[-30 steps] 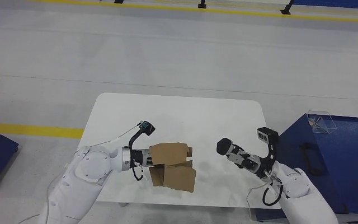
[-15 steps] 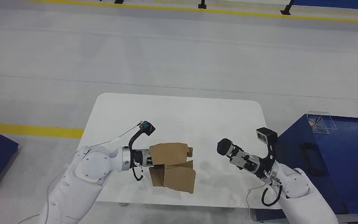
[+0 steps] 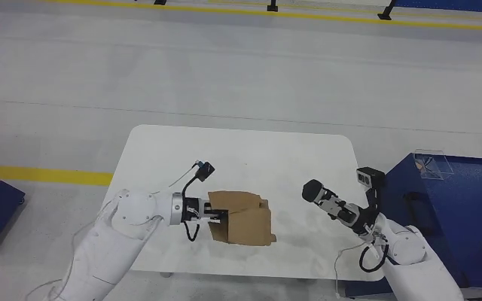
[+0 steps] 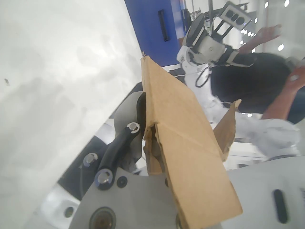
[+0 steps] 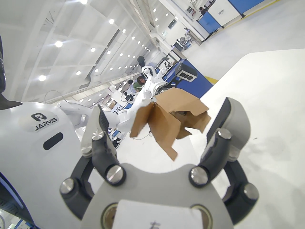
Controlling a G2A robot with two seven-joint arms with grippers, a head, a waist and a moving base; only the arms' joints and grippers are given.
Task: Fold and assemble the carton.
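A brown cardboard carton (image 3: 245, 220), partly folded with loose flaps, sits at the front middle of the white table (image 3: 241, 150). My left gripper (image 3: 217, 218) is shut on the carton's left edge. In the left wrist view the carton (image 4: 181, 132) rises from the left gripper (image 4: 147, 122), with one dark finger (image 4: 140, 106) pressed against a flap. My right gripper (image 3: 310, 190) hovers to the right of the carton, apart from it. Seen from the right wrist, the right gripper (image 5: 164, 117) is open, and the carton (image 5: 171, 117) lies farther off between its fingers.
A blue cabinet (image 3: 429, 207) stands off the table's right edge, with a clear plastic box (image 3: 431, 163) on top. The back half of the table is bare white surface. Yellow floor lines run behind and to the left.
My left gripper has carried the carton to the right and turned it, so its panels now sit closer together. The right gripper has drawn back slightly to the right.
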